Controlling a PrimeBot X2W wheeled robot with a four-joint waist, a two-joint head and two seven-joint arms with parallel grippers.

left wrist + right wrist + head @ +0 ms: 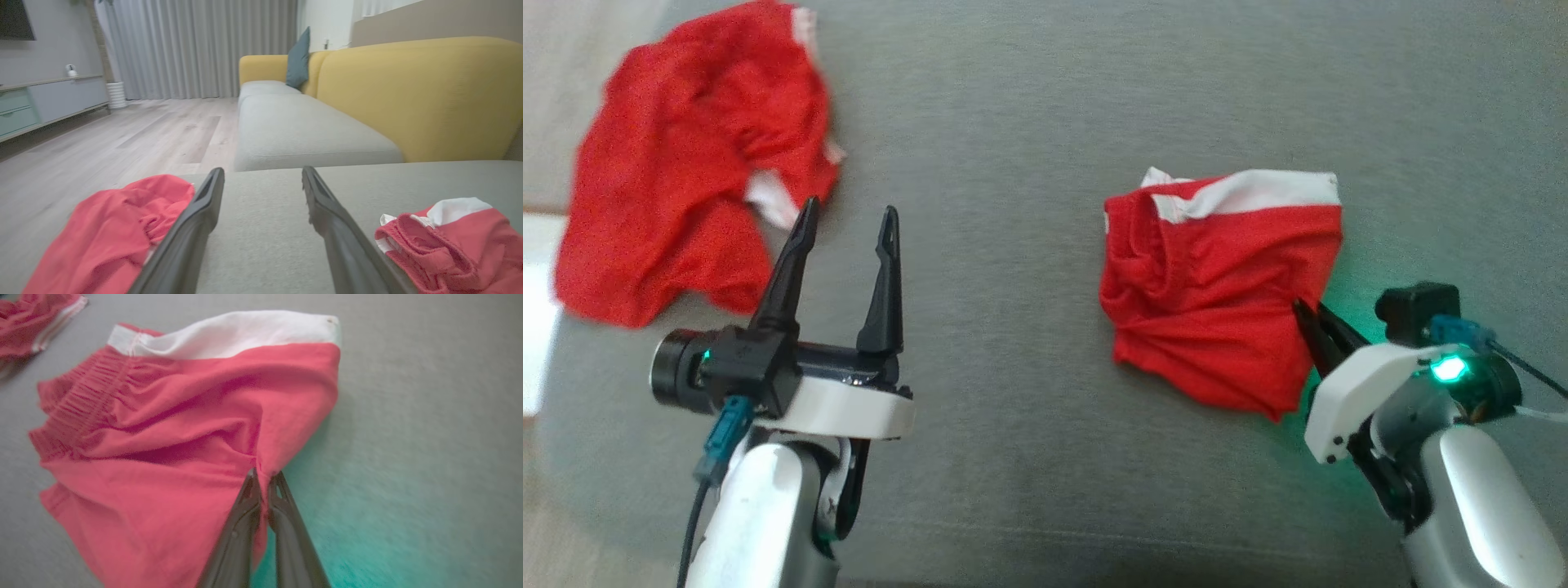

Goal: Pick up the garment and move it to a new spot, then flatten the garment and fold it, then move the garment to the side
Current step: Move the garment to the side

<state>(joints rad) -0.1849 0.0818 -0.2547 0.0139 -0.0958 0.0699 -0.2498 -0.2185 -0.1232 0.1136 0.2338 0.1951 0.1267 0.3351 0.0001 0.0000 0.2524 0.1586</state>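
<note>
- Head view: the garment (1217, 278), red shorts with a white band, lies bunched on the grey cushion (1029, 122), on the robot's right side and well apart from a second red garment (678, 171) at the far left.
- Right gripper (1308, 314): fingers pressed together on the garment's right edge, about midway along it. A green light (1448, 369) glows on the wrist and tints the cushion beside it.
- Right wrist view, not visible from the head: the garment (184, 428) cloth is drawn to a small peak exactly where the right gripper (265, 473) pinches it. Folds radiate from that peak, and a flap of red hangs between the fingers.
- I cannot tell whether the pinched edge is off the cushion.
- Left gripper (850, 206): fingers spread wide, holding nothing, just beside the second garment's near edge.
- Left wrist view adds the room: a yellow sofa back (416, 94), a teal pillow (298, 57), a wooden floor (122, 134) and grey curtains (196, 45). The left gripper (262, 170) has bare cushion between its fingers, with the second garment (110, 228) on one side and the task garment (449, 245) on the other.
- Orientation: the white band runs left to right along the far edge. The gathered elastic waistband faces the robot's left.
- Long axis: the heap is nearly square, so none is clear.
</note>
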